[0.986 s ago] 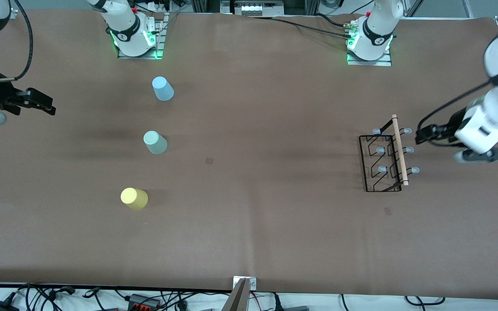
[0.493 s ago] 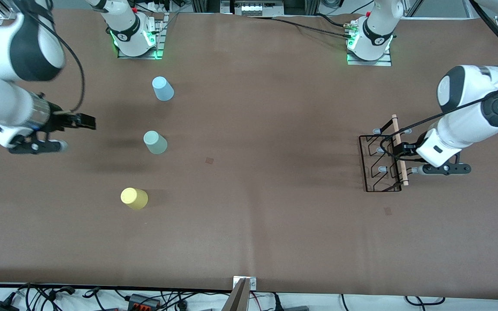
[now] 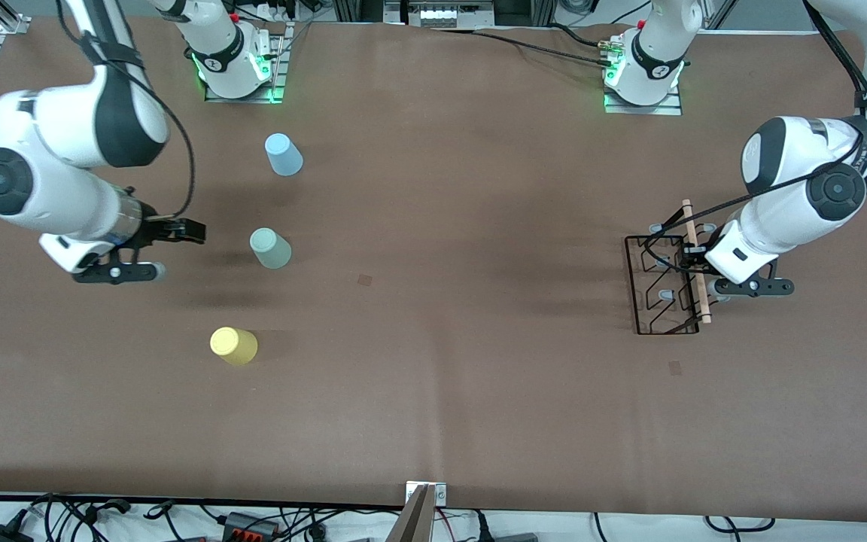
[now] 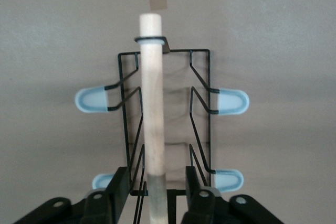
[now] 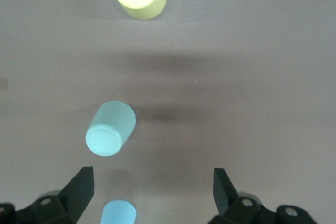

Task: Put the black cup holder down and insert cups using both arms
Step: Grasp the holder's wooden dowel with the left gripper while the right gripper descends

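Observation:
The black cup holder stands near the left arm's end of the table, its wooden top bar running toward the front camera. My left gripper straddles that bar. Its fingers sit on either side of the bar with gaps showing, and it is half open and closing. Three cups stand upside down toward the right arm's end: light blue, mint green and yellow. My right gripper hangs open and empty beside the mint cup, apart from it.
Pale grey-tipped pegs stick out on both sides of the rack. Small tape marks lie on the brown table at mid-table and close to the rack. Both arm bases stand along the edge farthest from the front camera.
My left gripper came in from the table's end onto the holder's wooden bar and its fingers narrowed. My right gripper travelled toward the mint cup. Cups and holder stayed put.

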{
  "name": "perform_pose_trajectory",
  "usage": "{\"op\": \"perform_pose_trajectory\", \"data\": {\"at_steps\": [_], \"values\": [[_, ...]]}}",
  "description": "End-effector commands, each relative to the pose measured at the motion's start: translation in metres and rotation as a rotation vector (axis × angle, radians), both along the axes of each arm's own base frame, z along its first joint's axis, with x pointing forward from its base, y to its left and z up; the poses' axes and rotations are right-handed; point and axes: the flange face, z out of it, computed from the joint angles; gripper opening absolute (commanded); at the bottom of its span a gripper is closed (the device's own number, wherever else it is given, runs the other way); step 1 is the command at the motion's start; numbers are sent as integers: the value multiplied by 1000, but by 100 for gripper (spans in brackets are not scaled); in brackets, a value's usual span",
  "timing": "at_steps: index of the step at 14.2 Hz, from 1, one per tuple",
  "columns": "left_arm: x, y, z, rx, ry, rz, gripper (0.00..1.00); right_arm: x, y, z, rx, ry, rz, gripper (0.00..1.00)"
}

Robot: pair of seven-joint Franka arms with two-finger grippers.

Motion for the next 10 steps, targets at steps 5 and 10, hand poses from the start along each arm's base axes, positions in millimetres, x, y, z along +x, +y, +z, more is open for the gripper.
{"op": "perform_pose_trajectory", "data": {"at_steps": [5,10], "values": [[-10,3,4,20,-14,5,1,-25,62,-69,-14,-25,-7,100],[-10,-29,15,23,8,-5,1,-26,79,-95,-26,-16,-25,100]]}}
